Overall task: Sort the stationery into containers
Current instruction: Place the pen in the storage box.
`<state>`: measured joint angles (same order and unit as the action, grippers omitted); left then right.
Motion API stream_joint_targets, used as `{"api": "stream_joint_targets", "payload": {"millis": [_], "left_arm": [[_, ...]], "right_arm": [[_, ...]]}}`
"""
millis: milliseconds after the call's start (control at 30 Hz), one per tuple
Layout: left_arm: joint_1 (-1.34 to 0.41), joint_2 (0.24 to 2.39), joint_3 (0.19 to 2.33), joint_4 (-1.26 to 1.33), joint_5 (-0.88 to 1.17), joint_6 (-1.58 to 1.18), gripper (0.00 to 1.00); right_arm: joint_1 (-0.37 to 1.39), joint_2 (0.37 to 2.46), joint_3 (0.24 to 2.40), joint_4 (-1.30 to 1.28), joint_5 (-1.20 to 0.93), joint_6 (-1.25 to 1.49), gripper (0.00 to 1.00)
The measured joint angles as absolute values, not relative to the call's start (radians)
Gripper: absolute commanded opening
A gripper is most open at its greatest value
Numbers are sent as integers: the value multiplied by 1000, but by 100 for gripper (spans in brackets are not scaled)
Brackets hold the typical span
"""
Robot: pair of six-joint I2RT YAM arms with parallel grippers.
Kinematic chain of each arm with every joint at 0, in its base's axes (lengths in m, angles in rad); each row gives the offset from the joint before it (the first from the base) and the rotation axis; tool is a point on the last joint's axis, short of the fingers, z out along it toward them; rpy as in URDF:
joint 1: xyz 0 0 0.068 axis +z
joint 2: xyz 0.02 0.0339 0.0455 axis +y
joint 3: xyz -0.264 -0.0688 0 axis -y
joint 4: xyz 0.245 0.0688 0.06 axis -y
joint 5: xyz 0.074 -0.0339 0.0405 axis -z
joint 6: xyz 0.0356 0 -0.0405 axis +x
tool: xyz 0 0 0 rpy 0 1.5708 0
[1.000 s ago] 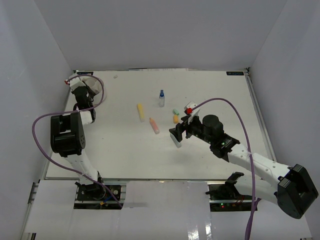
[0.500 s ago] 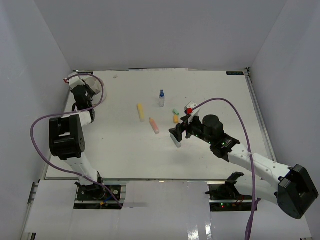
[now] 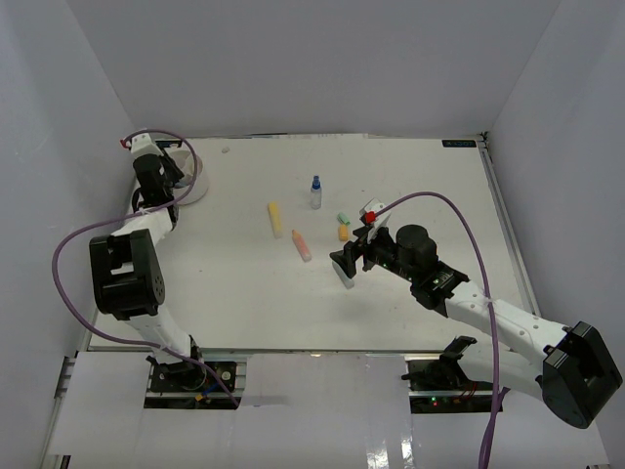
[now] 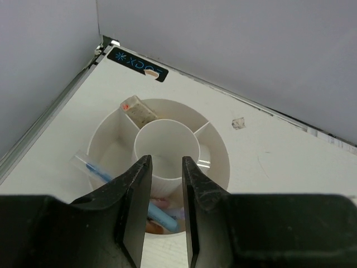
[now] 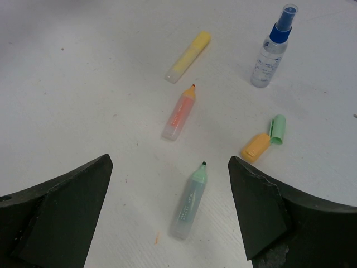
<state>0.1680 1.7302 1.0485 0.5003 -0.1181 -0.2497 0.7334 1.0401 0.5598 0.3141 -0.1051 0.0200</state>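
Right wrist view: the right tool gapes wide and empty above a teal marker at lower centre; in the left wrist view, the left tool, narrowly parted, holds nothing over the tub.

White round tub near the table's far left corner, with dividers around a central cup. Holds a beige eraser block and a blue pen. Mid-table, lying flat: yellow marker, uncapped orange marker, uncapped green marker, orange cap just beside green cap. Blue-capped clear bottle upright.
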Motion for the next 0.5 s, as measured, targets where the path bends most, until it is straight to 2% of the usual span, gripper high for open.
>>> {"api": "stream_joint_targets", "payload": {"millis": [300,500], "left_arm": [[266,1709,1073,392,-99,-310,42],[348,1741,1166,316,1,-384,42]], "right_arm": [[733,1040,560,315,-108,20,91],[733,1040,560,315,-108,20,91]]}}
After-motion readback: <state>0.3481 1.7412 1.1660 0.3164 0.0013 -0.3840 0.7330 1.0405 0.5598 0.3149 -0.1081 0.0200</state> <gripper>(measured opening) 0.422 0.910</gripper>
